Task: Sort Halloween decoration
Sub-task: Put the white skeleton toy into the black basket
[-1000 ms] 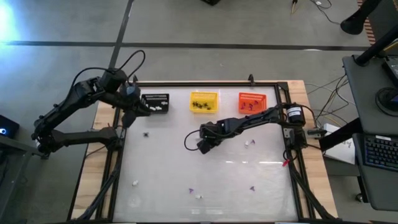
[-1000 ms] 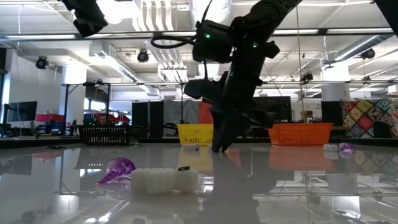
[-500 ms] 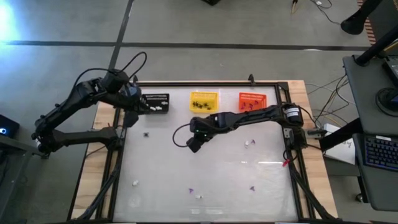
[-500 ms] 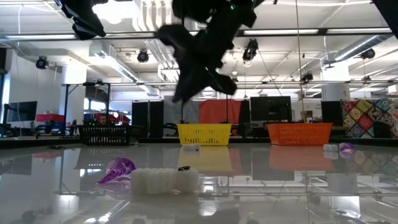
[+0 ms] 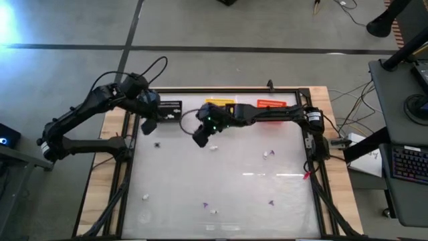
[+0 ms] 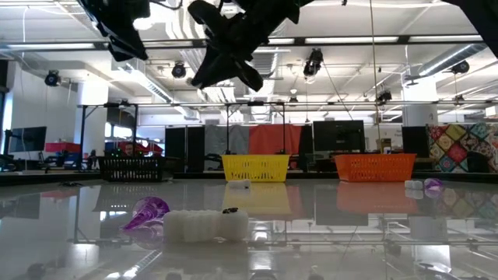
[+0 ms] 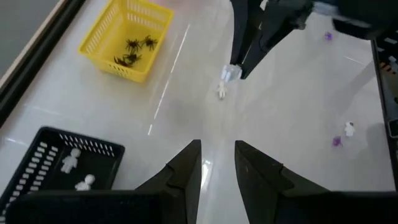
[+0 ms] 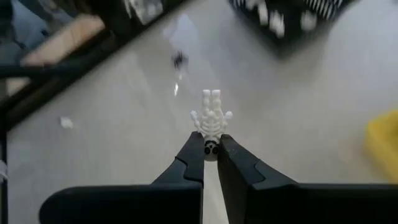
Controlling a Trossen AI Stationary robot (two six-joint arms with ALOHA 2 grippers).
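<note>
A white skeleton figure (image 8: 211, 117) hangs pinched by its head in the right gripper (image 8: 210, 151), raised above the table between the black basket (image 5: 168, 109) and the yellow basket (image 5: 218, 104). The left gripper (image 7: 217, 163) hovers beside the black basket, its fingers slightly spread, holding nothing.

Grey floor (image 5: 221, 27), bright ceiling lights (image 6: 167, 15), a colourful quilt (image 6: 463, 148) beyond.
</note>
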